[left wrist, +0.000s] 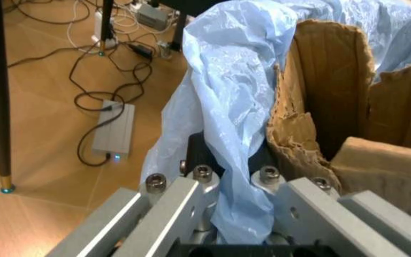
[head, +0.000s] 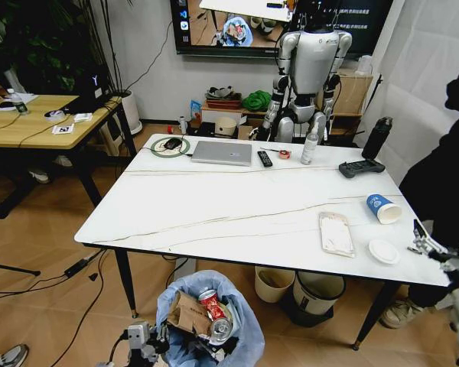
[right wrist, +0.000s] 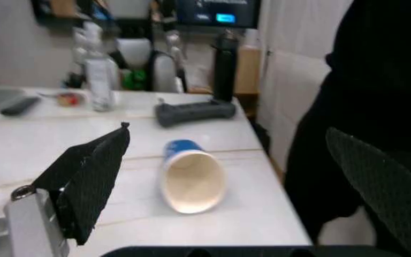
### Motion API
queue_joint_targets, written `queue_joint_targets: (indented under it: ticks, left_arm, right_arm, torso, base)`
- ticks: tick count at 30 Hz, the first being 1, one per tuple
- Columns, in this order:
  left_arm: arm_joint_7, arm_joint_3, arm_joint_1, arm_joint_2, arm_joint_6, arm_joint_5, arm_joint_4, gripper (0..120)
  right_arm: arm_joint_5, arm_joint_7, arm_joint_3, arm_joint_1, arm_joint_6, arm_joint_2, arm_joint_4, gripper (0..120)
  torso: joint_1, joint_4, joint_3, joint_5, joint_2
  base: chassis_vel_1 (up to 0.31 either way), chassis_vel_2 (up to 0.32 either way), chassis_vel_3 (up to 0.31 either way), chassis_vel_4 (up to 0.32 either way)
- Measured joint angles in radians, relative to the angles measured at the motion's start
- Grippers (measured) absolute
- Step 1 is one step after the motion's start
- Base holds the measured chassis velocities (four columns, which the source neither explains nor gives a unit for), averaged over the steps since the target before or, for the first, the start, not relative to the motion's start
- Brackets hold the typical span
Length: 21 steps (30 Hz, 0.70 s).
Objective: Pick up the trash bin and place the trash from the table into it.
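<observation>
The table (head: 214, 206) bears a blue cup (head: 382, 208), clear package (head: 336, 233), white disc (head: 383, 251), laptop (head: 222, 153).

table (head: 237, 210) mid bare, person (head: 444, 183) crowding rt edge

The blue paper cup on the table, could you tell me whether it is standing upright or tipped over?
Tipped over. The blue paper cup lies on its side on the table, its open mouth facing the right gripper.

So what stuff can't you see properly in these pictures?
- Bottom of the trash bin: cut off by the head view's lower edge; the cardboard hides what lies deeper.
- Left claw: blue bag covers its grip.
- Right claw: partly cut off at the head view's edge.
- Clear package: contents too small to tell.
</observation>
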Motion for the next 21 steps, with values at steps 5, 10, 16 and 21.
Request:
queue_joint_targets:
  ticks: [5, 10, 16, 21]
  left_arm:
    - [0.0, -0.006, 0.003, -0.001, -0.002, -0.002, -0.005, 0]
    - [0.001, -0.007, 0.004, -0.007, -0.006, -0.002, -0.005, 0]
    - [0.001, -0.007, 0.003, -0.01, -0.007, 0.0, -0.004, 0]
    - [0.002, -0.007, 0.004, -0.014, -0.007, 0.002, -0.004, 0]
  right_arm:
    - [-0.02, 0.117, -0.027, 0.007, -0.049, -0.083, -0.007, 100]
    - [0.004, -0.171, 0.015, 0.014, -0.101, -0.1, -0.076, 100]
    - [-0.082, -0.327, 0.011, 0.033, -0.058, -0.098, -0.19, 100]
    - [-0.111, -0.352, -0.018, 0.063, -0.016, -0.094, -0.281, 100]
  torso:
    - [0.0, -0.0001, 0.0, -0.001, 0.0]
    - [0.0, -0.0003, 0.0, -0.0008, 0.0]
    - [0.0, -0.0004, 0.0, -0.0007, 0.0]
    - [0.0, -0.0002, 0.0, -0.0006, 0.0]
  base:
    - [0.0, 0.0, 0.0, 0.0]
    - [0.0, 0.0, 0.0, 0.0]
    - [0.0, 0.0, 0.0, 0.0]
    - [0.0, 0.0, 0.0, 0.0]
